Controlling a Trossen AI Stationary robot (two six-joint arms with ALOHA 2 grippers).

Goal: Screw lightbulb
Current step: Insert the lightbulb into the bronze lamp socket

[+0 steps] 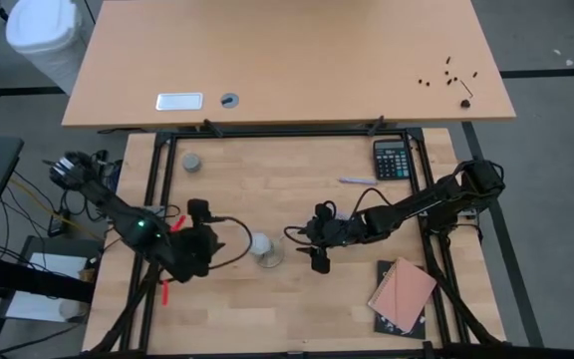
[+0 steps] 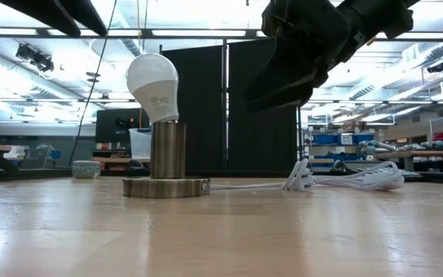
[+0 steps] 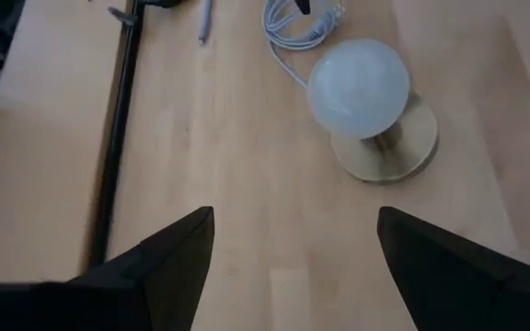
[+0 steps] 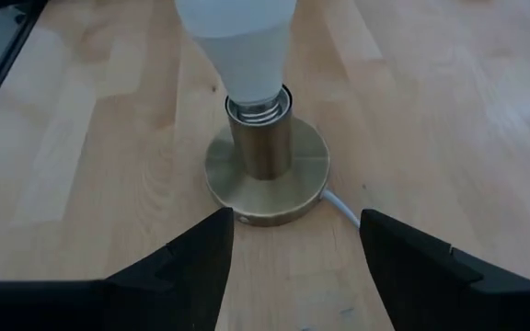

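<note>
The white lightbulb (image 2: 154, 86) stands with its grey screw end (image 4: 257, 109) in the brass socket of a round lamp base (image 4: 267, 173) near the table's middle (image 1: 260, 244); it leans slightly. A white cord (image 2: 337, 181) runs from the base. My left gripper (image 1: 210, 249) is open and empty, just left of the bulb (image 3: 357, 87). My right gripper (image 1: 312, 249) is open and empty, just right of the base.
A small grey cap (image 1: 192, 161) lies at the far left, a calculator (image 1: 391, 158) and a pen (image 1: 357, 180) at the far right, a pink notebook (image 1: 403, 295) at the near right. A black frame (image 1: 157, 170) edges the table.
</note>
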